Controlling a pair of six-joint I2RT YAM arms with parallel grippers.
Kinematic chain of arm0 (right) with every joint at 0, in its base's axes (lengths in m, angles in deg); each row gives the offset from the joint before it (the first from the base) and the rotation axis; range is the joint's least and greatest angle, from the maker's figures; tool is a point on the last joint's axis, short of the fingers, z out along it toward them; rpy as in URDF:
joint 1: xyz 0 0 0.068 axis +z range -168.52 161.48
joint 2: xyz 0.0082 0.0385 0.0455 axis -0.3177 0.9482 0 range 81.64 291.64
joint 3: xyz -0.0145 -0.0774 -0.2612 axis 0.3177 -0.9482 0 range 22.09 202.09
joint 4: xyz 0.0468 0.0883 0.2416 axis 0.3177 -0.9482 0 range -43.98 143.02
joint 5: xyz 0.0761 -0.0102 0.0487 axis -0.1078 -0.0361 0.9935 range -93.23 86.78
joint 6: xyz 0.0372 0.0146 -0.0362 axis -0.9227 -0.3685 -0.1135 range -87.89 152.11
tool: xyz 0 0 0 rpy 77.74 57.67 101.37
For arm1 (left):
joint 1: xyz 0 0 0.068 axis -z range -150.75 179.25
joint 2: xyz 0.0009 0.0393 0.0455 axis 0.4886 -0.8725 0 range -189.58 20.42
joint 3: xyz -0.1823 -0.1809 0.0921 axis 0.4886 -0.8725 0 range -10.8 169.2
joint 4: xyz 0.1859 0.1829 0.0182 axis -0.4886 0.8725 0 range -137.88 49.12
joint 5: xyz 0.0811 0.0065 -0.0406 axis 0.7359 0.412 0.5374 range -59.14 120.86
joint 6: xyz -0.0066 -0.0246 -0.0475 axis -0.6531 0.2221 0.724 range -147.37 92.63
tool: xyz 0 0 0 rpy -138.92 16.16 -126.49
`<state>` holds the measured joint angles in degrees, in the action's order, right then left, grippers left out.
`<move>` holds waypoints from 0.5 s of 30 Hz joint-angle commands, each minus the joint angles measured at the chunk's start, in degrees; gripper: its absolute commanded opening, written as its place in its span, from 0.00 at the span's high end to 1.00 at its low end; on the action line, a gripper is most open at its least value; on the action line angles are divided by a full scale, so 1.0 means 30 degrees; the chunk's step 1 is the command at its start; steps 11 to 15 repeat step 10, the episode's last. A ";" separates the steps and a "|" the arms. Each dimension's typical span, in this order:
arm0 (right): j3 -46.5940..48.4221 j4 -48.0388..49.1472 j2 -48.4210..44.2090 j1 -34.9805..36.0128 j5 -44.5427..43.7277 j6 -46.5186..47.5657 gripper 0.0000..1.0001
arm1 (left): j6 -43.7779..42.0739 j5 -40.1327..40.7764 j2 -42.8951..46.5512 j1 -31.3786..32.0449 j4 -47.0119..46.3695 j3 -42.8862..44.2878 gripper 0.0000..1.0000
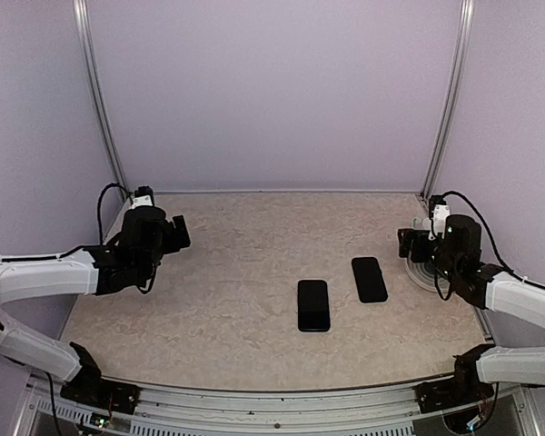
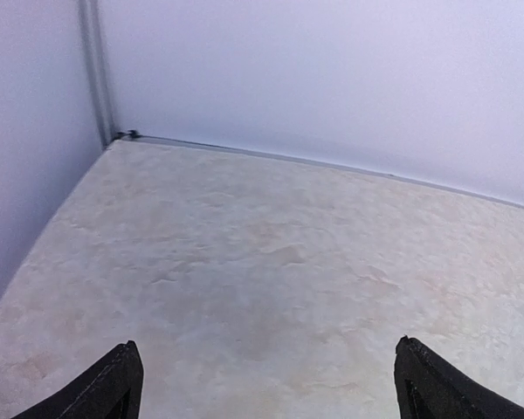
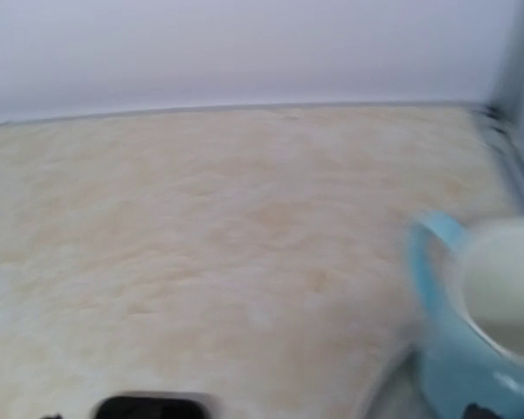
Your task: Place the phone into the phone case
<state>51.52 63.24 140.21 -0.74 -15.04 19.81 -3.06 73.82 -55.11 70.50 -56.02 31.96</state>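
Two thin black slabs lie on the table (image 1: 227, 282), the near slab (image 1: 313, 305) and the far slab (image 1: 370, 279). One's the phone, one's the case, can't tell which. They're probably stiff and slick, so I'd pinch across the long edges. The left gripper (image 2: 266, 388) is spread wide; the right gripper (image 1: 407, 243), too.

Table (image 1: 236, 272): beige with cream marbled veining.
Near slab (image 1: 313, 304) and far slab (image 1: 370, 279) at its 2 o'clock: both plain black; cannot tell phone from case.
Mug (image 3: 454, 371): light blue, whitish inside.
Walls (image 1: 272, 91): pale lilac.
Left arm (image 1: 45, 277), right arm (image 1: 527, 304): white links, black joints.

Top camera overlooks the table (image 1: 236, 272); wrist cameras (low, close) skim it.
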 commanded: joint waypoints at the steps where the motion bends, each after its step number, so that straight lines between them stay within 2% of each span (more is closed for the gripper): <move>1: -0.2260 0.2711 -0.1034 -0.0063 -0.5346 -0.3753 0.01 | 0.1283 0.2366 0.3449 -0.1367 0.0105 -0.2851 0.01; 6: -0.3180 0.2303 -0.1398 -0.0066 -0.6078 -0.4649 0.01 | 0.0555 0.3902 0.5958 -0.1619 -0.0925 -0.5282 0.01; 15: -0.3412 0.2416 -0.1627 -0.0051 -0.6347 -0.4417 0.01 | 0.0053 0.4512 0.6398 -0.1797 -0.0260 -0.5423 0.01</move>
